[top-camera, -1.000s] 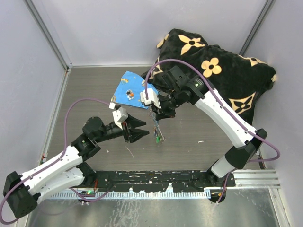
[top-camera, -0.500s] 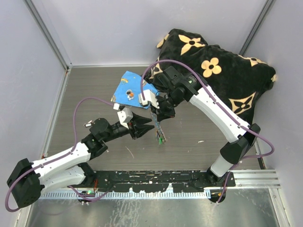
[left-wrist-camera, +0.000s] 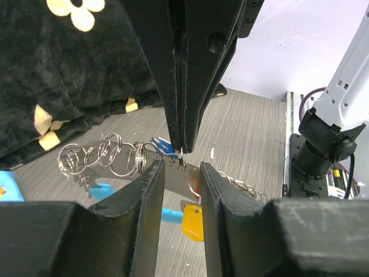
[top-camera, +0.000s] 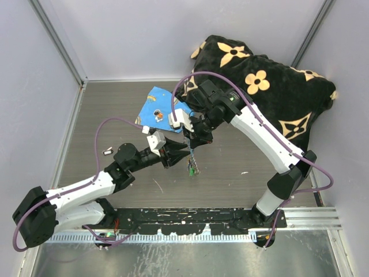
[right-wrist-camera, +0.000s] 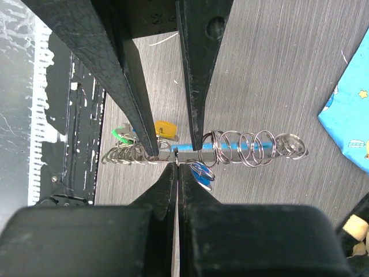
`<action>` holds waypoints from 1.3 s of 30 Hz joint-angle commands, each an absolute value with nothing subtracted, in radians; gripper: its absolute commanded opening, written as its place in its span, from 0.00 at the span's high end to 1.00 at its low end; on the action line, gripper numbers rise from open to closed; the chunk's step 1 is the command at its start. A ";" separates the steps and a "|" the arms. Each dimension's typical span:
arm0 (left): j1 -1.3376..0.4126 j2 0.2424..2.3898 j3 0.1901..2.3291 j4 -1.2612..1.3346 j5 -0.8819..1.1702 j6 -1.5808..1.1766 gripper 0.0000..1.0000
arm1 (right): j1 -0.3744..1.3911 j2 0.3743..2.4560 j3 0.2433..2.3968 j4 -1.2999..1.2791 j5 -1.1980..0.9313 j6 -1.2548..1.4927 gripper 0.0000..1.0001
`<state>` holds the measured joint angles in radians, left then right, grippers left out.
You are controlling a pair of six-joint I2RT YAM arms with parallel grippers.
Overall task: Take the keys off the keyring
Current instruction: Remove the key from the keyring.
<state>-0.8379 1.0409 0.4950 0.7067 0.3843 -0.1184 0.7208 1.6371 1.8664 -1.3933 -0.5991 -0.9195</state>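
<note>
The keyring point(right-wrist-camera: 230, 151) is a thin metal bar strung with several wire rings, with a light-blue piece point(right-wrist-camera: 187, 148) behind it. It hangs above the table from my right gripper point(right-wrist-camera: 177, 164), which is shut on a small ring at the middle of the bar. Yellow point(right-wrist-camera: 164, 127), green point(right-wrist-camera: 120, 134) and blue point(right-wrist-camera: 200, 174) keys dangle from it. My left gripper point(left-wrist-camera: 181, 180) reaches in from the other side, jaws partly apart, fingertips point(right-wrist-camera: 151, 151) against the bar on either side of the pinched ring. The yellow key point(left-wrist-camera: 193, 223) shows between them. From above, both grippers meet at the keyring point(top-camera: 192, 164).
A blue printed cloth point(top-camera: 157, 109) lies on the table behind the grippers. A black cushion with tan flowers point(top-camera: 265, 81) fills the far right corner. A small light object point(top-camera: 107, 152) lies at the left. Walls close the table on three sides.
My left gripper has advanced right to the hanging keyring and narrowed its jaws around the bar. The right gripper has stayed shut on the ring.
</note>
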 commanded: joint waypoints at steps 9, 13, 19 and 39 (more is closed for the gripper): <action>-0.843 1.056 0.529 0.789 0.379 -0.107 0.75 | 0.727 1.624 1.913 -1.393 -0.653 -0.932 0.99; -0.843 1.064 0.533 0.790 0.377 -0.110 0.76 | 0.727 1.622 1.913 -1.393 -0.658 -0.934 0.99; -0.843 1.068 0.541 0.791 0.373 -0.114 0.76 | 0.727 1.621 1.912 -1.394 -0.666 -0.935 0.99; -0.842 1.053 0.543 0.798 0.377 -0.142 0.87 | 0.727 1.617 1.905 -1.393 -0.672 -0.936 0.99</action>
<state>-0.8379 1.0691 0.5030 0.7208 0.3843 -0.1410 0.7208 1.6371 1.8664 -1.3983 -0.6258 -0.9306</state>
